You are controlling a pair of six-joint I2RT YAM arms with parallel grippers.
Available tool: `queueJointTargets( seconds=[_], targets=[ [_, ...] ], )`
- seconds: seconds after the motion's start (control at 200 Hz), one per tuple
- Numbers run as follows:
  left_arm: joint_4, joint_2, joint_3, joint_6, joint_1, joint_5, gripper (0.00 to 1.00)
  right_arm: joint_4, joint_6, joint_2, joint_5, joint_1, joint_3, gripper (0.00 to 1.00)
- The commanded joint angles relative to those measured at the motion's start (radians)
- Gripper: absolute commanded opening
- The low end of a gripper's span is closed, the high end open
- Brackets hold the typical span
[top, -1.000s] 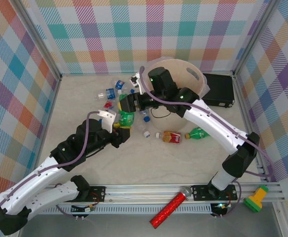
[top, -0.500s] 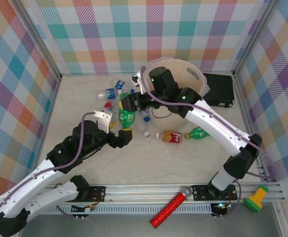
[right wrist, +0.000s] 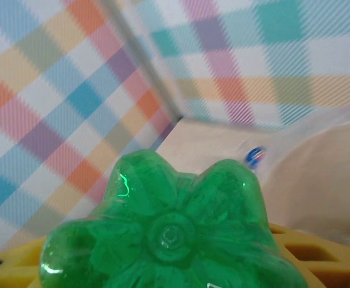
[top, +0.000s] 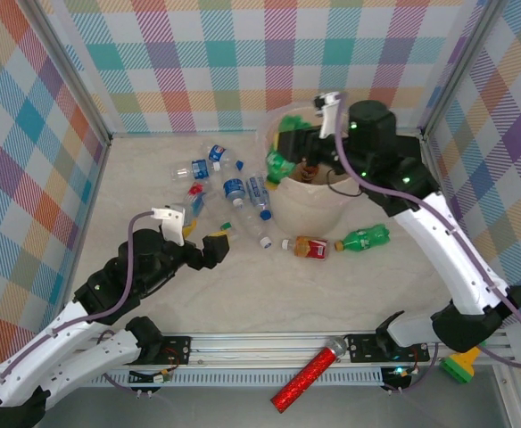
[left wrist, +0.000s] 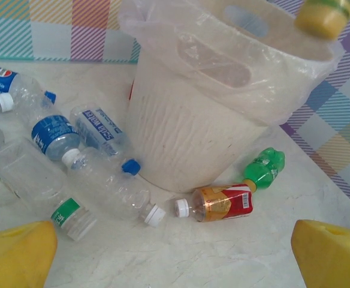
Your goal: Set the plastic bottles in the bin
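Top external shows the crushed green plastic bottle [top: 281, 162] pinched in the right gripper [top: 291, 143] above the near rim of the round beige bin [top: 318, 212]; it should travel further over the opening before release, while the left gripper [top: 209, 242] gapes wide and empty; the bin's contents are hard to make out

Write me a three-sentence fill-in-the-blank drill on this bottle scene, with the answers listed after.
1. The right pincer grips a ___ bottle over the bin.
2. The left pincer hovers above the table with its jaws ___.
3. The bottle with the red label has a ___ cap.
Missing words: green; open; white.
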Motion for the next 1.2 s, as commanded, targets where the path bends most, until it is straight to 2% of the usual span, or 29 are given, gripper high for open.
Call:
queueJointTargets(
  seconds=[0.0, 0.175, 0.24, 0.545, 0.745, 0.85, 0.905, 0.985, 1.195],
  targets=[
    [0.033, -0.006, -0.023, -0.037, -0.013, -0.010, 1.00, 0.080, -0.022, -0.018, 0.077, -0.081, -0.033, 0.55],
    [0.028, -0.005, -0.025, -0.046, -0.013, 0.005, 1.00, 0.159, -0.103, 0.041, 0.192, -0.154, -0.028, 0.54],
    [0.021, -0.008, -0.026, -0.049, -0.011, 0.004, 1.00, 0.195, -0.156, 0.070, 0.237, -0.157, -0.027, 0.57],
    [-0.009, -0.050, -0.045, -0.060, -0.012, -0.006, 1.00, 0.322, -0.328, 0.219, 0.405, -0.167, -0.026, 0.56],
    [-0.027, -0.066, -0.051, -0.062, -0.013, -0.016, 0.99, 0.298, -0.343, 0.295, 0.420, -0.182, -0.003, 0.58],
    [-0.036, -0.071, -0.049, -0.062, -0.012, -0.021, 0.99, 0.281, -0.339, 0.302, 0.419, -0.183, -0.004, 0.66],
    [-0.043, -0.069, -0.048, -0.062, -0.011, -0.024, 1.00, 0.274, -0.331, 0.296, 0.417, -0.183, -0.007, 0.82],
    [-0.047, -0.065, -0.048, -0.060, -0.013, -0.028, 1.00, 0.256, -0.325, 0.280, 0.394, -0.183, -0.009, 1.00],
    [-0.023, -0.027, -0.051, -0.075, -0.012, -0.045, 0.99, 0.238, -0.280, 0.201, 0.334, -0.183, -0.051, 0.99]
  ],
)
